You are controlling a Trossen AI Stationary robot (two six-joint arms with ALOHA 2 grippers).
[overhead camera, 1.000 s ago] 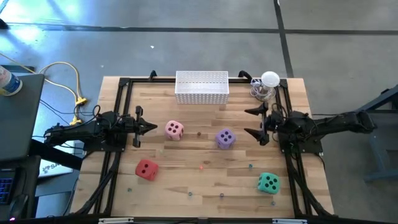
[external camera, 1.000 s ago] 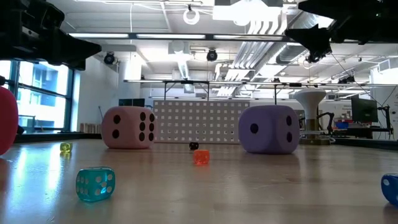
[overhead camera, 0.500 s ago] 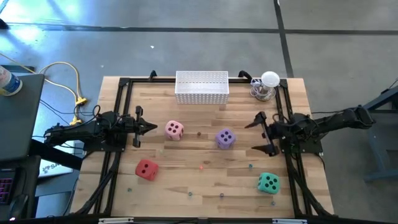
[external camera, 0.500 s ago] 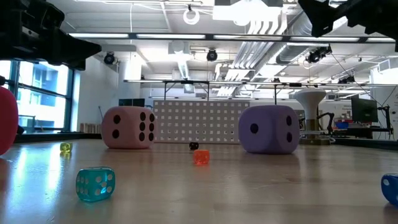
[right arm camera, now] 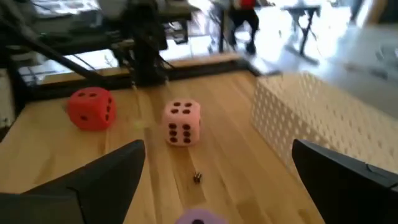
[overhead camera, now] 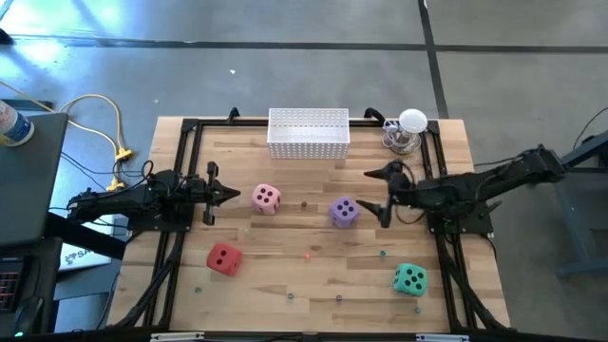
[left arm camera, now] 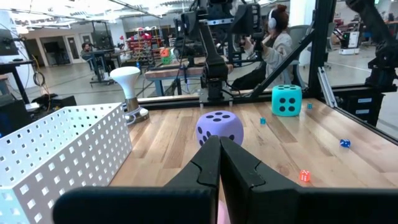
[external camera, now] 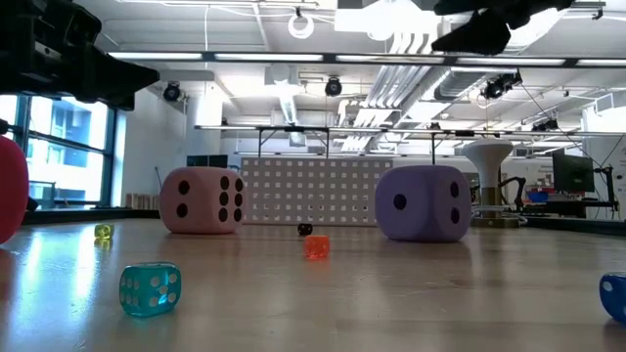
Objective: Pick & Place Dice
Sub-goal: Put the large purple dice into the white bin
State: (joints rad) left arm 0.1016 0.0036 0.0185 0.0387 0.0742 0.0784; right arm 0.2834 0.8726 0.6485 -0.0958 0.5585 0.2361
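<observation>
Looking straight down in the high view, we see the right end effector (overhead camera: 382, 195) with its fingers spread wide, poised just beside the purple die (overhead camera: 344, 211), which lies toward the surface's (overhead camera: 285, 266) middle from it. The left end effector (overhead camera: 226, 194), pressed together, waits beside the pink die (overhead camera: 266, 199); the red die (overhead camera: 224, 258) and teal-green die (overhead camera: 410, 278) sit well apart nearer the front edge, and the white perforated basket (overhead camera: 308, 133) stands at the far edge.

In the low view, the purple die (external camera: 424, 203) rests on the wood with the right arm's dark tip above it.

In the left wrist view, the shut fingers (left arm camera: 219, 163) point toward the purple die (left arm camera: 219, 129).

In the right wrist view, only the top of the purple die (right arm camera: 198, 217) shows between the spread fingers (right arm camera: 106, 174), so we judge the right arm nearer and the die straight ahead, below. A cube, it offers no long axis to match.
</observation>
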